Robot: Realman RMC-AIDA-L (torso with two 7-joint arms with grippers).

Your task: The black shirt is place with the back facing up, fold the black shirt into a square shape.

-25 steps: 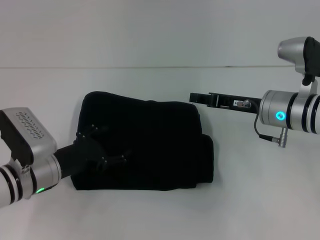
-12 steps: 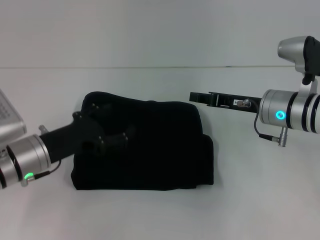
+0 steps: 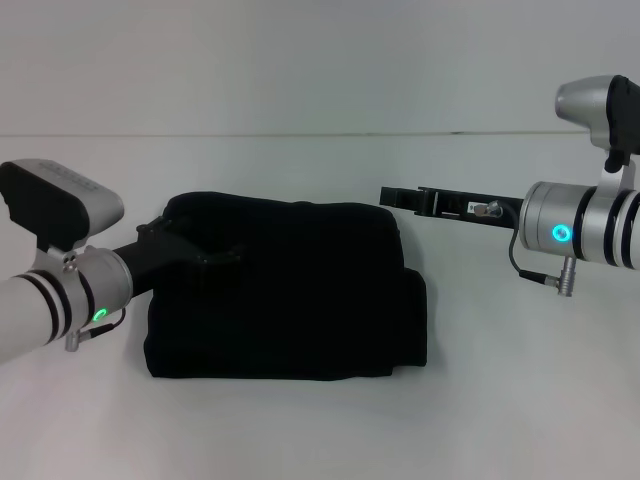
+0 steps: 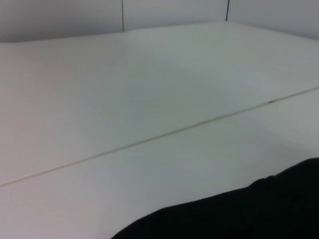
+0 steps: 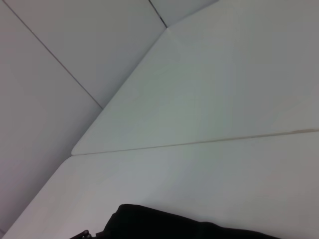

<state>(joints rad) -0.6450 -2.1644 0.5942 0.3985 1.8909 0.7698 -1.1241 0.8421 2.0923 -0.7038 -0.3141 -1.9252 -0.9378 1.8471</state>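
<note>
1. Head view: you see the shirt lying folded on the white table, a compact dark block a little left of centre. Its long axis runs left to right across the view, and the plain side faces up.
2. At its right end a lower folded layer sticks out a little past the upper one, making a stepped edge.
3. Your left gripper reaches in from the left and sits over the shirt's far left corner. It is black against black cloth, but its fingers stand wide open and it holds no fabric.
4. Your right gripper hangs level just beyond the shirt's far right corner, pointing left, apart from the cloth. Its finger spread cannot be told from this side-on angle.
5. Each wrist view shows only an edge of the shirt and bare table.
</note>
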